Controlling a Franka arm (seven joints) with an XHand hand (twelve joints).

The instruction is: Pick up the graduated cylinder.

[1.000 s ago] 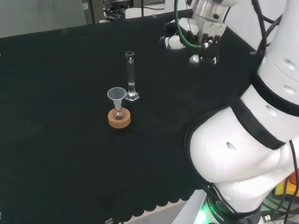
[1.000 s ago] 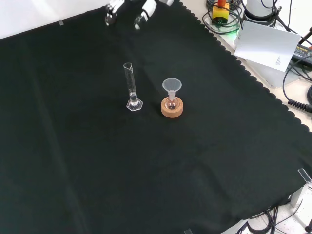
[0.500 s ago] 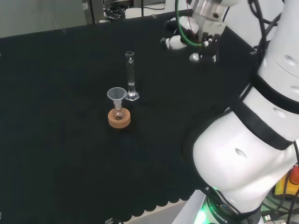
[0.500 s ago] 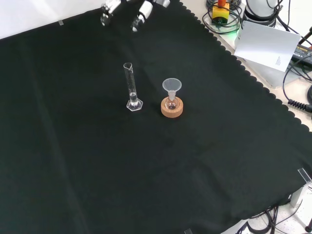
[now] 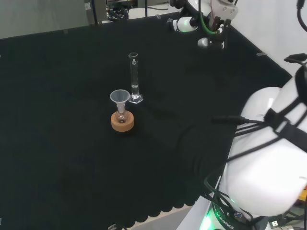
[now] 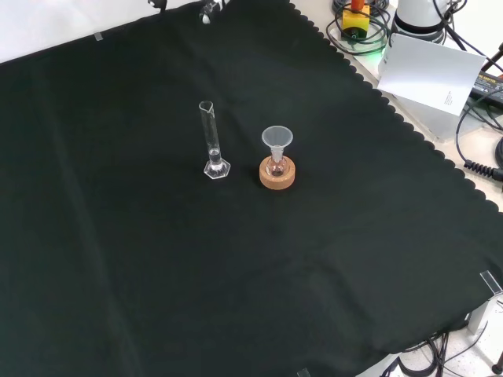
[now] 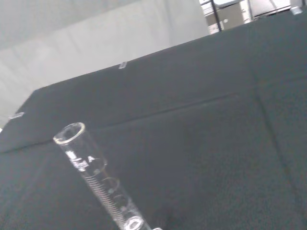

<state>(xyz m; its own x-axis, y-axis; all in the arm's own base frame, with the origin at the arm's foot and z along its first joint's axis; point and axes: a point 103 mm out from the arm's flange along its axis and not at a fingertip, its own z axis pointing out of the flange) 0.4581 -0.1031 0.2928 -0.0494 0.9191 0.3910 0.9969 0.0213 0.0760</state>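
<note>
The graduated cylinder [image 5: 134,76] is a tall, narrow clear tube on a hexagonal foot. It stands upright near the middle of the black cloth [image 5: 57,158]. In the front view the cylinder [image 6: 210,137] is left of a small flask. The wrist view looks at the cylinder [image 7: 96,177] from close by, with its open mouth towards the camera. The hand [image 5: 186,23] hangs high at the far edge of the bench in the head view, well apart from the cylinder, with relaxed, spread fingers that hold nothing. In the front view a fingertip of the hand [image 6: 207,12] pokes in at the top edge.
A small flask with a clear funnel [image 5: 120,97] sits on a cork ring [image 5: 122,121] just in front of the cylinder in the head view. The arm's white links [image 5: 268,158] rise at the right. Cables and a paper sheet [image 6: 436,72] lie beyond the cloth's scalloped edge.
The hand has risen and drawn back from the cloth, towards the top edge in both views. The arm's big links have swung to the right. The cylinder and flask have not moved.
</note>
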